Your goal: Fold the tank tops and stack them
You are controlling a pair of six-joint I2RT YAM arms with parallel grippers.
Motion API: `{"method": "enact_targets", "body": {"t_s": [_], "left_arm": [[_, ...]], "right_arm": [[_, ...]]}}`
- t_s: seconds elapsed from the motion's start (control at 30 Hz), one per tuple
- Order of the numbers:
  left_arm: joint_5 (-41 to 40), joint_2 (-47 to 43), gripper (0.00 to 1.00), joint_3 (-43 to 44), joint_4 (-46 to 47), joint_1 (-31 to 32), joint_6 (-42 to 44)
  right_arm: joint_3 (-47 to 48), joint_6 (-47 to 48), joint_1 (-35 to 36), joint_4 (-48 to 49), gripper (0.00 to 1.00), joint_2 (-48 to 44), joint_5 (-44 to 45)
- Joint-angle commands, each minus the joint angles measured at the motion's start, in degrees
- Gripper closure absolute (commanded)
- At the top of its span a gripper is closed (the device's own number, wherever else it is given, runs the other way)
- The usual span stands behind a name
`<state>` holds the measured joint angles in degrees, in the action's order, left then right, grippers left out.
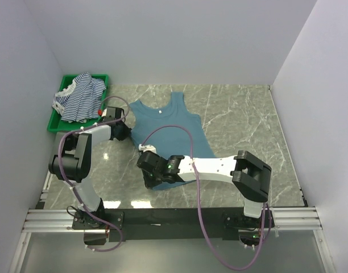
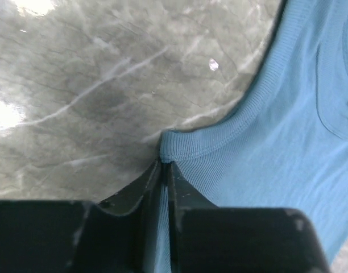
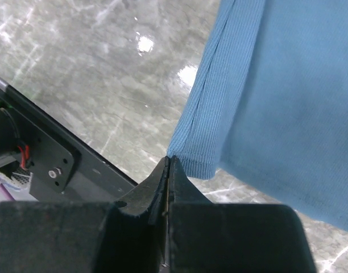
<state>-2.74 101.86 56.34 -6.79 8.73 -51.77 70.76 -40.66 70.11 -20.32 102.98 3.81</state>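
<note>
Teal tank top [image 1: 169, 128]: plain ribbed teal-blue knit, spread out mid table [image 1: 242, 122], straps pointing away from the arms
Left gripper [image 2: 164, 170]: clamped on its armhole edge
Right gripper [image 3: 168, 165]: pinched tight on a bottom hem corner
Striped tops [image 1: 78, 95]: heaped in the green bin [image 1: 53, 124], far left

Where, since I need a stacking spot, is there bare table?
Free: the marble between the teal tank top and the right wall. Crowded: the left, with the green bin of striped tops, and the left gripper and right gripper both pinching the teal tank top.
</note>
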Motion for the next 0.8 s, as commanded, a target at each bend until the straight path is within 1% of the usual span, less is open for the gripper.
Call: {"method": "enact_targets", "body": {"t_s": [0.0, 0.03, 0.1, 0.13, 0.3, 0.37, 0.47, 0.57, 0.77], "left_arm": [[-5.2, -0.1, 0.87, 2.5, -1.2, 0.2, 0.2], [-5.8, -0.3, 0.90, 3.1, -1.6, 0.2, 0.3], [-6.7, -0.8, 0.94, 3.6, -2.3, 0.2, 0.4], [-7.6, -1.5, 0.99, 4.1, -3.3, 0.2, 0.4], [-11.9, -5.2, 0.99, 5.6, -6.5, 0.2, 1.0], [-12.7, -6.4, 0.99, 7.5, -8.2, 0.2, 1.8], [-13.3, -5.8, 1.00, 11.2, -10.7, 0.9, 3.1], [-14.3, -3.5, 0.99, 15.4, -12.6, 2.6, 4.1], [-15.1, 2.2, 0.99, 22.6, -15.5, 6.9, 5.1]], "right_arm": [[-1.3, -0.6, 0.0, 2.0, 1.00, -4.4, 0.0], [-1.8, -0.6, 0.2, 2.3, 1.00, -4.5, -0.4], [-1.6, -0.6, 1.3, 2.4, 1.00, -3.9, -0.5], [-0.8, -0.6, 1.6, 2.4, 1.00, -3.6, -0.6], [2.0, -0.6, 3.2, 3.5, 1.00, -1.1, -3.2], [3.4, -0.7, 3.4, 3.9, 1.00, -0.6, -3.6], [4.6, -0.6, 3.2, 3.4, 1.00, 0.0, -3.6], [2.8, -1.4, 2.2, 4.1, 1.00, -1.5, -3.5], [-4.6, -3.4, -1.3, 7.5, 1.00, -7.8, -2.4]]}}
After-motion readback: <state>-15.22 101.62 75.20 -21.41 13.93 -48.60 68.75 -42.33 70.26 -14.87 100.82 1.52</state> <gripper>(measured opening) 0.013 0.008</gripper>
